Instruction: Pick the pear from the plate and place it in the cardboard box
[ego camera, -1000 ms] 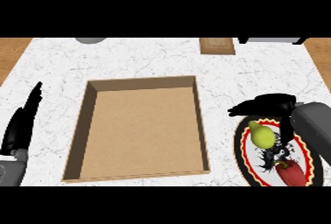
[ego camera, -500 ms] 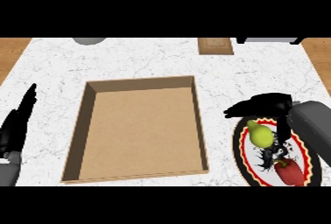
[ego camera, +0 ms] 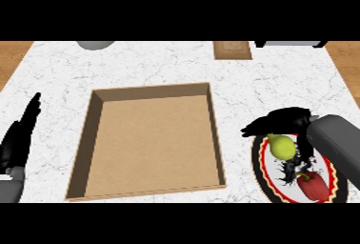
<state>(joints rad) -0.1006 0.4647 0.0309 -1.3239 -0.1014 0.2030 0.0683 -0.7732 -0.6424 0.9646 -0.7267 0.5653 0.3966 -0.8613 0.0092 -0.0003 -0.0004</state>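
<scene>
While the pear (ego camera: 281, 146) lies beside a red pepper (ego camera: 314, 185), the right hand (ego camera: 281, 121) overhangs it.

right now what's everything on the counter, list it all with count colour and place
cardboard box: one, brown, open and with nothing in it, middle of the counter
plate: one, black rim with a red and white inside, right of the box near the front edge
pear: one, yellow-green, on the plate's far part
red pepper: one, red, on the plate's near part
grey round thing: one, far edge at the left, cut off by the view
small brown board: one, far edge, right of centre
dark grey thing: one, far right corner, too cut off to name
counter: one, white marble
left hand: one, black, open, fingers straight, resting at the left edge
right hand: one, black, fingers nearly straight, just above and behind the pear
</scene>
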